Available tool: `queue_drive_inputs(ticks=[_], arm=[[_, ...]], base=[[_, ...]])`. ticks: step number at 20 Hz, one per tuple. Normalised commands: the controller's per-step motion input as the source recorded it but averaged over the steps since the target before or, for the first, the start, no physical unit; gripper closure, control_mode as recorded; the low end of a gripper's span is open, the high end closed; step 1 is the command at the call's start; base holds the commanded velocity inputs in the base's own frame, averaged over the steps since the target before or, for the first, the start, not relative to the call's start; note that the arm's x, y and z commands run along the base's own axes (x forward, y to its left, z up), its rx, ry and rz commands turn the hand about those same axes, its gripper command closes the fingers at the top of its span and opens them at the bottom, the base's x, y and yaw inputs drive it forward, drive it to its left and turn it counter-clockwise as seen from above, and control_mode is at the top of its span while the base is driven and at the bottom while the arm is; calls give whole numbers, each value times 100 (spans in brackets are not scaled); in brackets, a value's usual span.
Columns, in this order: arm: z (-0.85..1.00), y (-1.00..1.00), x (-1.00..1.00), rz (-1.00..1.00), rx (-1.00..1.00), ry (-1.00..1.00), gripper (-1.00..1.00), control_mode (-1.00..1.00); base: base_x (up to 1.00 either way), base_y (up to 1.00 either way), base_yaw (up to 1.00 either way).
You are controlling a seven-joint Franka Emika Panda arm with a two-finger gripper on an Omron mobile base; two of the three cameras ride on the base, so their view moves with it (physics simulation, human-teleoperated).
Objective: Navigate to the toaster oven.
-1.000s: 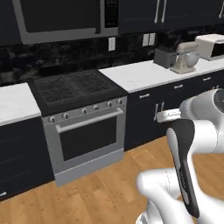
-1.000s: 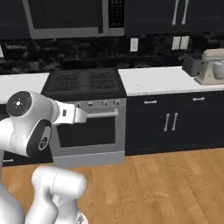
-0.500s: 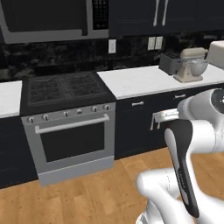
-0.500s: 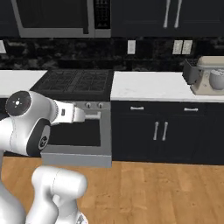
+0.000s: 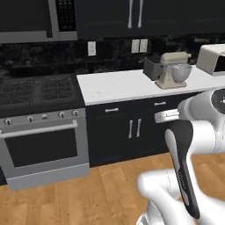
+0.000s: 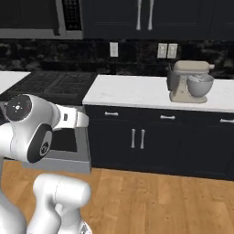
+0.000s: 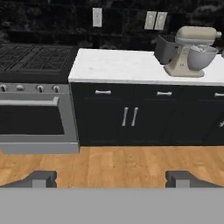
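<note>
We count one toaster oven (image 5: 212,59), far right on white table (image 5: 118,84), past one beige stand mixer (image 5: 174,69) with steel bowl (image 5: 181,72), contents hidden. One dark box (image 5: 152,68) just behind mixer. One stove (image 5: 38,90) left of table. End effector (image 7: 112,177) fingers wide apart, holding nothing.

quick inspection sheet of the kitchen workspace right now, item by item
surface: white countertop between stove and mixer, bare in the middle
job's things: toaster oven at far right of the counter, cut by the frame edge
clutter: beige stand mixer with metal bowl; dark boxy appliance behind it
grippers: gripper open, fingertips apart, holding nothing, facing the cabinets
cables: nothing seen
surroundings: stove left of the counter; dark cabinets; wall outlets; wood floor
</note>
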Motion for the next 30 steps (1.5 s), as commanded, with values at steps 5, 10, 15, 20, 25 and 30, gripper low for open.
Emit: queue_drive_inputs(ticks=[5, 10, 15, 20, 25, 30], arm=[[0, 0, 0, 0, 0, 0, -100, 100], [0, 0, 0, 0, 0, 0, -100, 100], [0, 0, 0, 0, 0, 0, -100, 100], [0, 0, 0, 0, 0, 0, -100, 100], [0, 0, 0, 0, 0, 0, -100, 100], [0, 0, 0, 0, 0, 0, -100, 100]], base=[[66, -100, 15], [91, -100, 11], [69, -100, 3], [17, -100, 0], [32, -100, 0], [66, -100, 0]])
